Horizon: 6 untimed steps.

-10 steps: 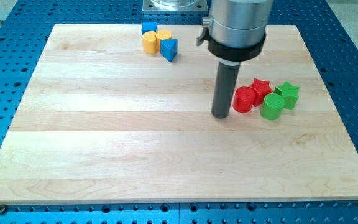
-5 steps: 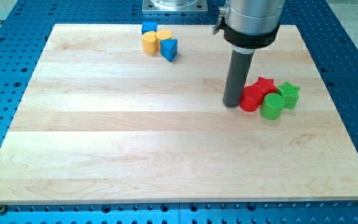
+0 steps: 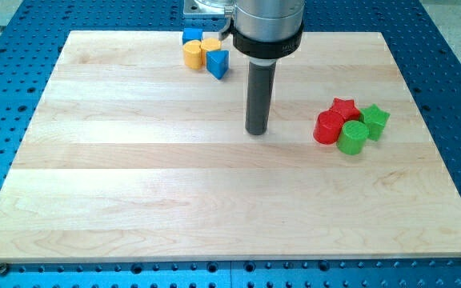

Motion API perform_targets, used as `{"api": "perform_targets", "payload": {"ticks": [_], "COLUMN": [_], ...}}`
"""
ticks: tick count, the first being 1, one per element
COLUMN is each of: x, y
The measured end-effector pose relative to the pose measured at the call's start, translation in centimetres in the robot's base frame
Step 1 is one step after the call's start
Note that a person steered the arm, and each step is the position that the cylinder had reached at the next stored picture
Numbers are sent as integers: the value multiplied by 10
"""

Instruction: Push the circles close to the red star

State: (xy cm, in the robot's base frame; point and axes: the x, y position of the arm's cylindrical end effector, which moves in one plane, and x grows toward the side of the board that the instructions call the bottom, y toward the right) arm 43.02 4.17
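A red star (image 3: 344,110) sits at the view's right on the wooden board (image 3: 134,192). A red circle (image 3: 327,128) touches its lower left side. A green circle (image 3: 351,138) sits just below the star, touching it. A green star (image 3: 374,120) lies right of the red star. My tip (image 3: 255,132) stands on the board well left of the red circle, apart from all blocks.
At the view's top, a cluster holds a blue cube (image 3: 191,37), a yellow hexagon-like block (image 3: 193,54), a yellow circle (image 3: 210,47) and a blue triangle (image 3: 218,63). Blue perforated table (image 3: 454,96) surrounds the board.
My tip first moved right against the red circle, nudging it closer to the red star, then pulled back left, away from the red and green blocks.
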Motion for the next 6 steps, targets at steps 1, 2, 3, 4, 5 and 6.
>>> {"api": "perform_targets", "payload": {"ticks": [1, 2, 3, 4, 5, 6], "x": [10, 31, 55, 57, 57, 57], "y": [0, 0, -5, -33, -54, -68]}}
